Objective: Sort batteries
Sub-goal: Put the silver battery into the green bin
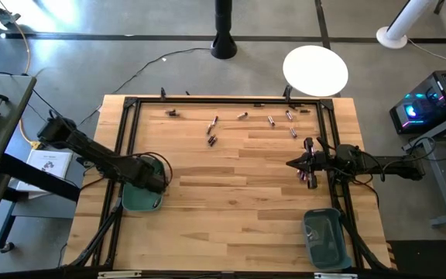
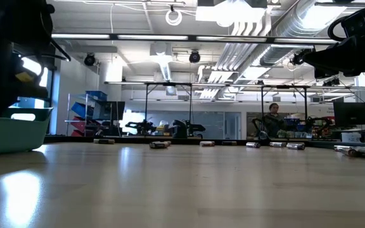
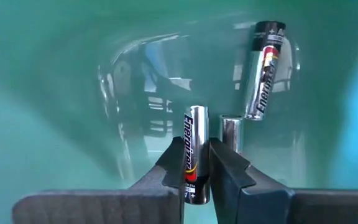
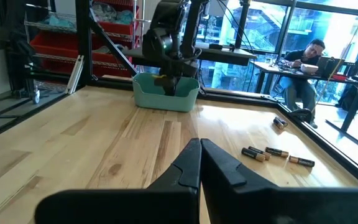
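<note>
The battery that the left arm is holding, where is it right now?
The battery is pinched in the left gripper, down inside the teal bin at the table's left edge, near another battery lying in it.
</note>
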`<action>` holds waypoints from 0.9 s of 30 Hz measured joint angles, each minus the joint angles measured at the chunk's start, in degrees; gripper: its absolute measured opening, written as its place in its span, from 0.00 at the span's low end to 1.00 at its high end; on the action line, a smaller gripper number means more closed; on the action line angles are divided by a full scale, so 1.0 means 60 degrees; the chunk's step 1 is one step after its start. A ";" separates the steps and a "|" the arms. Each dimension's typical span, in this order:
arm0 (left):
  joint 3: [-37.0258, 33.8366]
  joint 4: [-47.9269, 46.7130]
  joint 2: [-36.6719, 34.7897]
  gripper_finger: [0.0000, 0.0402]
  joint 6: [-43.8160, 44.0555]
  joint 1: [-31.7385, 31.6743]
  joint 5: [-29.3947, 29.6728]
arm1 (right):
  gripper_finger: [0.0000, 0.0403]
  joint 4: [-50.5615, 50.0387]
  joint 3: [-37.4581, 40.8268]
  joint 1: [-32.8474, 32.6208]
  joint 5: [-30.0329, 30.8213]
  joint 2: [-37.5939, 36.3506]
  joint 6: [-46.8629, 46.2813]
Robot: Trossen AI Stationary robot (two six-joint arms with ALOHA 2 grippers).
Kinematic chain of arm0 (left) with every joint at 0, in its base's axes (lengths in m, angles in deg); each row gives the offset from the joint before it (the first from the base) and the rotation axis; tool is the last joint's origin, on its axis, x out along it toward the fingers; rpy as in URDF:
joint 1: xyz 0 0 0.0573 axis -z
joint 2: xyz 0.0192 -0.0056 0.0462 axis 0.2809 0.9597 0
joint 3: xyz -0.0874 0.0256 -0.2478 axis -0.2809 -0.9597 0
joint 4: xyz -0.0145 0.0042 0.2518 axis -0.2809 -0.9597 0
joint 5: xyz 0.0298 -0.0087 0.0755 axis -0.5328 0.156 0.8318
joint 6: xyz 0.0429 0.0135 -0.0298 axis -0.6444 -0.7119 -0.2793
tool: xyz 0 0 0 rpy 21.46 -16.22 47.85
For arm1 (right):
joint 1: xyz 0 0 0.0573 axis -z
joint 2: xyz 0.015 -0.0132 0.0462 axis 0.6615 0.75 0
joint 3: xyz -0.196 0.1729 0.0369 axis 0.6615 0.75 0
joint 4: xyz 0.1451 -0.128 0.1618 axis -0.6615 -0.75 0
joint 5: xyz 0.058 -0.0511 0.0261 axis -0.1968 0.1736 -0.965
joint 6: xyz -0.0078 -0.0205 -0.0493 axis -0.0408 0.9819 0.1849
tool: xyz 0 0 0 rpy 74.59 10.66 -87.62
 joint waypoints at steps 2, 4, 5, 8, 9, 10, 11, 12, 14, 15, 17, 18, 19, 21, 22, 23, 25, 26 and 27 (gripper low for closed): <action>0.0000 0.0007 0.0082 0.10 0.0004 -0.0013 -0.0017 | 0.00 0.0000 0.0001 0.0002 0.0000 -0.0002 -0.0001; -0.0004 0.0041 0.0188 0.11 -0.0004 -0.0072 -0.0238 | 0.00 0.0000 -0.0003 0.0002 0.0000 0.0001 -0.0001; -0.0004 0.0104 0.0259 0.11 -0.0062 -0.0102 -0.0348 | 0.00 0.0000 0.0000 0.0000 0.0000 0.0001 -0.0001; -0.0004 0.0221 0.0565 0.11 -0.0257 -0.0148 -0.0478 | 0.00 -0.0001 0.0001 -0.0001 0.0000 0.0001 0.0000; -0.0004 0.0270 0.0672 0.11 -0.0368 -0.0176 -0.0505 | 0.00 0.0000 -0.0002 0.0001 0.0000 0.0001 -0.0001; -0.0004 0.0345 0.0772 0.11 -0.0454 -0.0192 -0.0530 | 0.00 0.0000 0.0000 0.0002 0.0000 0.0001 -0.0001; -0.0004 0.0449 0.0869 0.11 -0.0513 -0.0216 -0.0538 | 0.00 0.0000 0.0001 0.0002 0.0000 0.0000 -0.0001; -0.0004 0.0546 0.0944 0.12 -0.0585 -0.0253 -0.0556 | 0.00 0.0000 0.0001 0.0000 0.0000 -0.0001 -0.0001; 0.0001 0.0611 0.1045 0.12 -0.0652 -0.0321 -0.0596 | 0.00 0.0000 0.0001 0.0002 0.0000 0.0001 -0.0001; 0.0004 0.0617 0.1078 0.13 -0.0656 -0.0328 -0.0600 | 0.00 0.0000 -0.0001 0.0001 0.0000 0.0001 -0.0001; 0.0007 0.0611 0.1064 0.15 -0.0675 -0.0328 -0.0592 | 0.00 0.0000 -0.0002 0.0002 0.0000 -0.0001 -0.0001; 0.0006 0.0587 0.1013 0.17 -0.0689 -0.0328 -0.0592 | 0.00 0.0000 -0.0001 0.0001 0.0000 0.0001 0.0000; 0.0002 0.0558 0.0953 0.20 -0.0742 -0.0328 -0.0594 | 0.00 0.0000 0.0001 0.0000 0.0000 0.0001 -0.0001; -0.0011 0.0533 0.0748 0.26 -0.0833 -0.0328 -0.0588 | 0.00 0.0000 0.0000 0.0002 0.0000 0.0001 -0.0001; -0.0009 0.0503 0.0608 0.30 -0.0839 -0.0328 -0.0582 | 0.00 0.0000 0.0001 0.0002 0.0000 0.0001 -0.0001; 0.0011 0.0409 0.0457 0.33 -0.0837 -0.0328 -0.0563 | 0.00 0.0000 0.0001 0.0002 0.0000 0.0001 -0.0001; 0.0134 -0.0094 0.0117 0.40 -0.0785 -0.0328 -0.0485 | 0.00 0.0000 0.0001 0.0001 0.0000 -0.0001 -0.0001; 0.0259 -0.0408 -0.0067 0.43 -0.0761 -0.0328 -0.0414 | 0.00 0.0000 0.0000 0.0002 0.0000 0.0001 0.0000; 0.0357 -0.0563 -0.0280 0.45 -0.0761 -0.0328 -0.0312 | 0.00 -0.0003 -0.0002 0.0002 0.0000 0.0001 -0.0001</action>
